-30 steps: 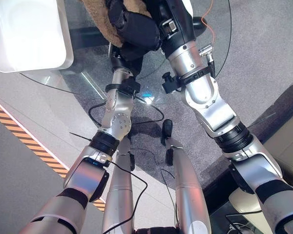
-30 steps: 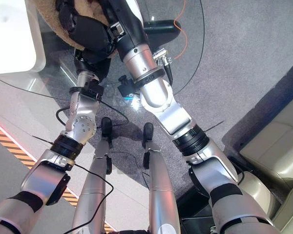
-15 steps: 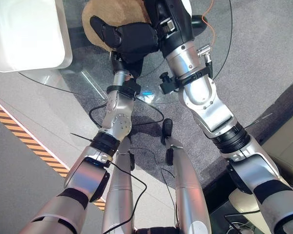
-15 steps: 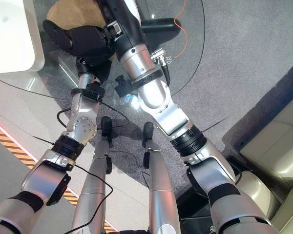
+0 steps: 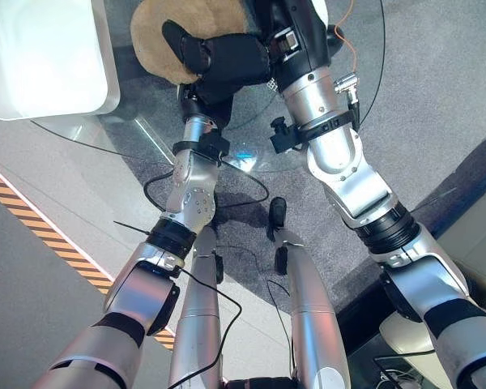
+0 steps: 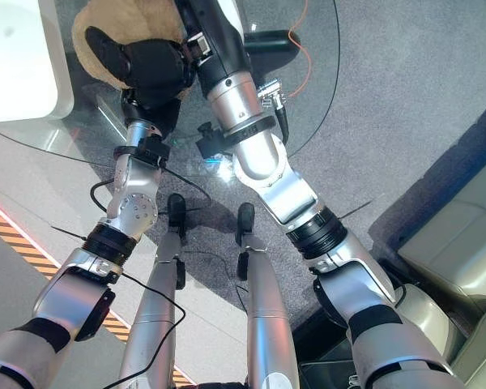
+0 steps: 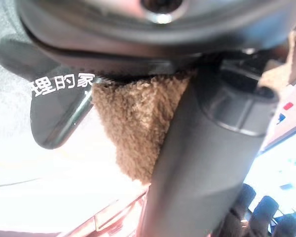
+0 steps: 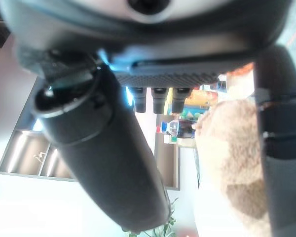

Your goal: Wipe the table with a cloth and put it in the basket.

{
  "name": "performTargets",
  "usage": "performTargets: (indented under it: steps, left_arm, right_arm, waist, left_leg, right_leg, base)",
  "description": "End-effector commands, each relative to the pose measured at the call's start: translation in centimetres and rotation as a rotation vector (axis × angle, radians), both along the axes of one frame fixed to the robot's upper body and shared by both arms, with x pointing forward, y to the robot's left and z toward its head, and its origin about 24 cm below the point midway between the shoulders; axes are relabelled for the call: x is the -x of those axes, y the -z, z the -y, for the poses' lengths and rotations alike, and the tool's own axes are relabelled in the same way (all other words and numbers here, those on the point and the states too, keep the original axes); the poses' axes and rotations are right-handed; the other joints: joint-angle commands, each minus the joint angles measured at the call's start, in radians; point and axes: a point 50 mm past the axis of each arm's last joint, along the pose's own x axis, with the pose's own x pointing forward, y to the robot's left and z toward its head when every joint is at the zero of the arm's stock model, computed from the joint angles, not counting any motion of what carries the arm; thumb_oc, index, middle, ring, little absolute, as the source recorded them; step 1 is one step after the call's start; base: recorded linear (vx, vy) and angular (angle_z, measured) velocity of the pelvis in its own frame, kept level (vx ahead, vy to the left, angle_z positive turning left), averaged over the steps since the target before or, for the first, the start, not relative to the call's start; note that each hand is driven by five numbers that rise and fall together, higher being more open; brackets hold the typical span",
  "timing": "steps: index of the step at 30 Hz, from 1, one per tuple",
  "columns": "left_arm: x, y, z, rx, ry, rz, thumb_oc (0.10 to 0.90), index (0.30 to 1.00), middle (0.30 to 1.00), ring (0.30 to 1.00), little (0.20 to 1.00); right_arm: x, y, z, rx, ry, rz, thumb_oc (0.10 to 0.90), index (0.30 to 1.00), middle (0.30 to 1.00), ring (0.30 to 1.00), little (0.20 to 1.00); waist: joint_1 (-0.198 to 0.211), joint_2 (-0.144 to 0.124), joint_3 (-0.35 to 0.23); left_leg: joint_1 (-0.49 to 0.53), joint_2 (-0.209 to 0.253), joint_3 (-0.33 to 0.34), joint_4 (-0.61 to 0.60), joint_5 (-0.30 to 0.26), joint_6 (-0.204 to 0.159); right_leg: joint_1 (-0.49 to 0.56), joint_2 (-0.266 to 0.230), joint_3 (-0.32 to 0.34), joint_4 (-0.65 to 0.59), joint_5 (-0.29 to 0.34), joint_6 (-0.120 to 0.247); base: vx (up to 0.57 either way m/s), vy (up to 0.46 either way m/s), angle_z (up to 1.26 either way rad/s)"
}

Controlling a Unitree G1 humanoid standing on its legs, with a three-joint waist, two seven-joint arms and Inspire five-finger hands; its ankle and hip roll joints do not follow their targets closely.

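Tan and fleecy, the rounded cloth [image 5: 178, 32] was held above the round glass table [image 5: 364, 81] at about twelve o'clock in the head views, with more of its rim bared at ten and eleven o'clock than half a second before. A second back it had been bunched against the upper edge under both hands; it had since been turned in the hands above the glass. The robot's left hand [image 5: 223, 58], dark and flat, lay on top of the cloth with its fingers stretched toward ten o'clock. The right hand was out of sight beyond the top of the head views; the left hand's wrist view showed fleece lying against its thumb and fingers, but I could not tell whether those fingers were curled round the cloth or merely resting on it. My reading is that the cloth was being handled in the air, so the wiping part of the task did not look under way just then. The white, round-cornered plastic basket [image 5: 40, 57] stood at nine o'clock from the cloth, close by but apart from it, and the cloth was not in it.
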Motion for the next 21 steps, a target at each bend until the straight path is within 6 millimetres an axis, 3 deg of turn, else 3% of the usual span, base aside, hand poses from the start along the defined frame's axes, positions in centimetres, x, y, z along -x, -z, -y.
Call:
performTargets:
  steps: [1, 21]
  left_arm:
    - [2.0, -7.9, 1.2, 0.017, 0.034, 0.351, 0.100, 0.300, 0.300, 0.300, 0.200]
    - [1.3, -8.6, -1.4, 0.032, -0.036, 0.344, 0.100, 0.300, 0.300, 0.300, 0.200]
  right_arm:
    - [4.4, -5.3, -0.7, -0.095, -0.118, 0.325, 0.800, 0.900, 0.900, 0.900, 0.900]
    - [3.7, -6.4, 1.3, -0.218, -0.052, 0.349, 0.800, 0.900, 0.900, 0.900, 0.900]
  waist:
    - [0.000, 0.044, -0.024]
    - [-0.003, 0.037, -0.024]
  left_leg:
    - [0.017, -0.046, 0.031, 0.112, -0.123, 0.048]
    - [0.037, -0.036, 0.036, 0.116, -0.136, 0.044]
  right_leg:
    - [0.094, 0.021, 0.005, -0.163, 0.046, 0.047]
    - [0.112, 0.023, 0.004, -0.162, 0.037, 0.041]
  base:
    - [0.00, 0.000, 0.00]
    - [0.00, 0.000, 0.00]
